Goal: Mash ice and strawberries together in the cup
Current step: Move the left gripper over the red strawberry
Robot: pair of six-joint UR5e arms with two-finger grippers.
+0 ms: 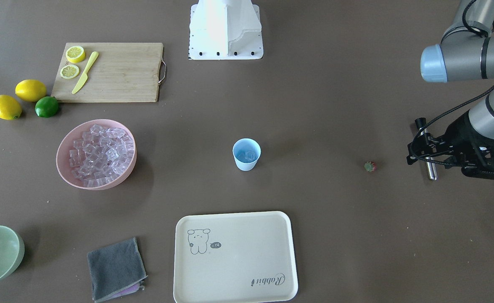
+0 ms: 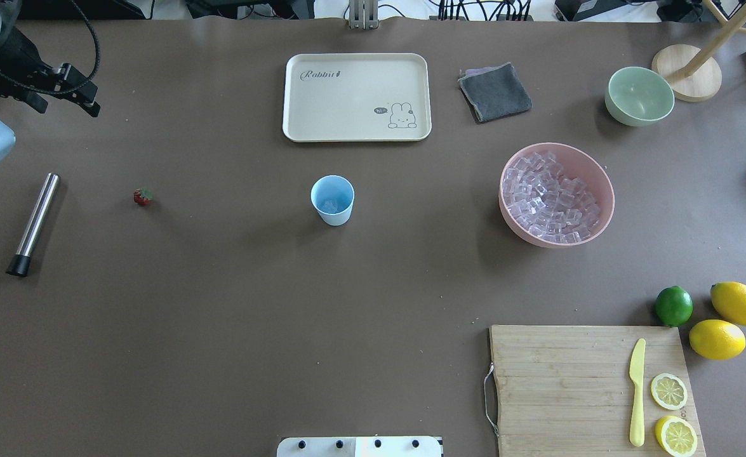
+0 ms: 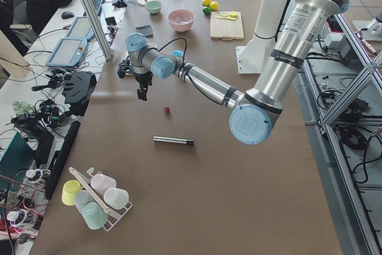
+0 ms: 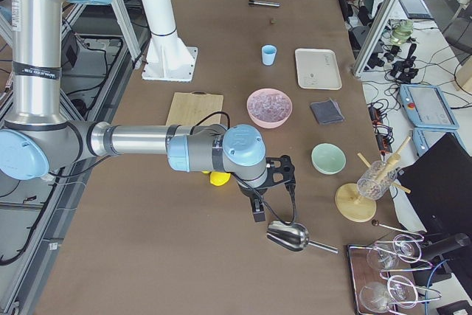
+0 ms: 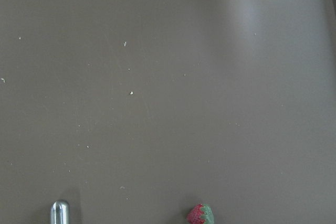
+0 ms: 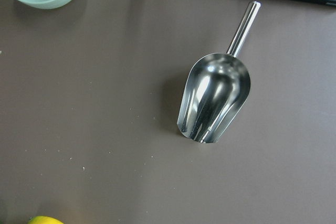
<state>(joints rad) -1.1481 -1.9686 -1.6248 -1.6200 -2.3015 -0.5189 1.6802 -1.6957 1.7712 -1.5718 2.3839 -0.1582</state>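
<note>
cup (image 2: pixel 332 200) stands upright mid-bench (image 2: pixel 220 317), apparently with a little ice in its bottom. most of the ice (image 2: pixel 547 200) sits in the pink bowl (image 2: pixel 609 209). strawberry (image 2: pixel 143 197) lies on the bench, well apart from the cup, near a steel rod (image 2: pixel 35 222). left gripper (image 2: pixel 82 94) hovers over bare bench; its jaws are open. right gripper (image 4: pixel 259 213) hangs by a metal scoop (image 4: pixel 289 236); its jaws are open too.

Silver-grey arms (image 3: pixel 209 85) wear pale-blue joint caps (image 1: pixel 433 64); the left hand (image 2: pixel 84 92) is black.

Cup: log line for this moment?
cup: upright, ice inside | strawberry: on table, apart from cup | muddler: lying flat, ungripped
</note>
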